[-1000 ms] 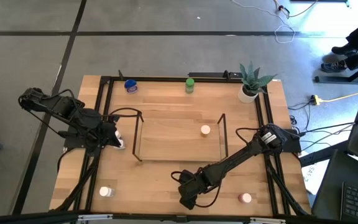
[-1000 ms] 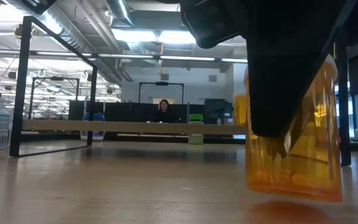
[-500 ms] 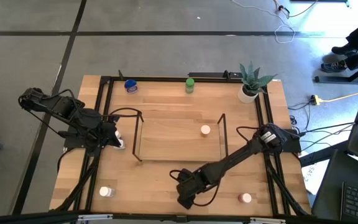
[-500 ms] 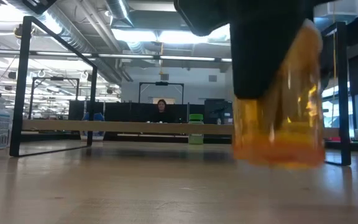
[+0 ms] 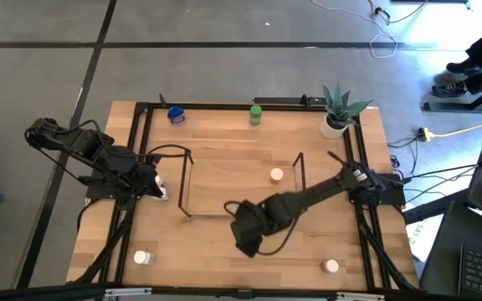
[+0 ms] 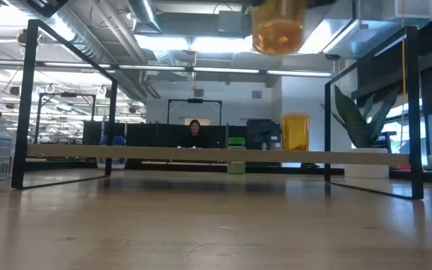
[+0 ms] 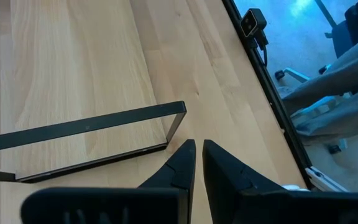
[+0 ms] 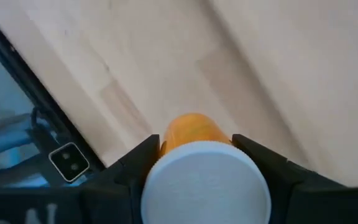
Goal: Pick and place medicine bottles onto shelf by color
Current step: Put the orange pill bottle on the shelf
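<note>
We've got the right tool (image 8: pixel 194 155) pinching an orange bottle (image 8: pixel 191 130) below its white cap, tabletop (image 8: pixel 278 68) well below it. Left tool (image 7: pixel 197 163) is pressed together beside the shelf (image 7: pixel 166 130).

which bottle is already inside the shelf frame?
The orange bottle with the pale cap, standing alone near the shelf's right end; the other bottles sit outside it.

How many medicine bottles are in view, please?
7: blue-capped and green-capped at back, pale-capped in the shelf, white-capped and pink-capped in front, a white one left of the shelf, another in the right gripper; others possibly hidden.

Open-plan office: monitor rows (image 6: pixel 163 133), exposed ceiling ducts (image 6: pixel 118 37)
</note>
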### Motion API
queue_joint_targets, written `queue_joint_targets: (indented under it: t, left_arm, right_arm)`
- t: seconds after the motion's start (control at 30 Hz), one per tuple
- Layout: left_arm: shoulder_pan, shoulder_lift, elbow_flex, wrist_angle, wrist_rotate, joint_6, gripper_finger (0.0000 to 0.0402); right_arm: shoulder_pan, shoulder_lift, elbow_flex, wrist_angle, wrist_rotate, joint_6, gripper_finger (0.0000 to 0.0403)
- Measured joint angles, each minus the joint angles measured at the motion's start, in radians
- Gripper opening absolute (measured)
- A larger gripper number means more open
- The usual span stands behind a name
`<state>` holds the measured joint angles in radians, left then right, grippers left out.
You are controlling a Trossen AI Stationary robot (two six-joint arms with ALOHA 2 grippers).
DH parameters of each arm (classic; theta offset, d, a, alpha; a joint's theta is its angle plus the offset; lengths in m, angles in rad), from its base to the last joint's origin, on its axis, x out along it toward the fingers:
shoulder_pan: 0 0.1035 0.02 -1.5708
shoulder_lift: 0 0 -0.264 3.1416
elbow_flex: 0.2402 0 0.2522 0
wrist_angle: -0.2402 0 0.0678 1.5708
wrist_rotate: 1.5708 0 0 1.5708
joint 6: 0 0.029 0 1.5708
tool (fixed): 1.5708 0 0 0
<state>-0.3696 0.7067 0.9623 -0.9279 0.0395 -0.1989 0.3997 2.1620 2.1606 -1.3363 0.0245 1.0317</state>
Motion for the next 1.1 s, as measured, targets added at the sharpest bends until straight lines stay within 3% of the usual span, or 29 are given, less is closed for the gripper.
queue_joint_targets:
  t: [0.2,0.5,0.83,1.1]
  left_arm:
    - [0.000,0.000,0.000,-0.001,-0.003,0.000,0.0025]
    - [0.000,0.000,0.000,-0.008,-0.002,0.000,0.0025]
    - [0.000,0.000,0.000,-0.007,-0.006,0.053,0.0025]
    - [0.000,0.000,0.000,-0.007,-0.080,0.051,0.0025]
  right_arm:
    - [-0.120,0.000,0.091,-0.070,0.015,-0.126,0.0189]
    - [-0.261,0.002,0.087,-0.101,0.013,-0.328,0.0191]
    - [-0.241,0.002,0.086,-0.177,0.120,-0.500,0.0192]
    - [-0.248,0.003,0.059,-0.097,0.078,-0.656,0.0194]
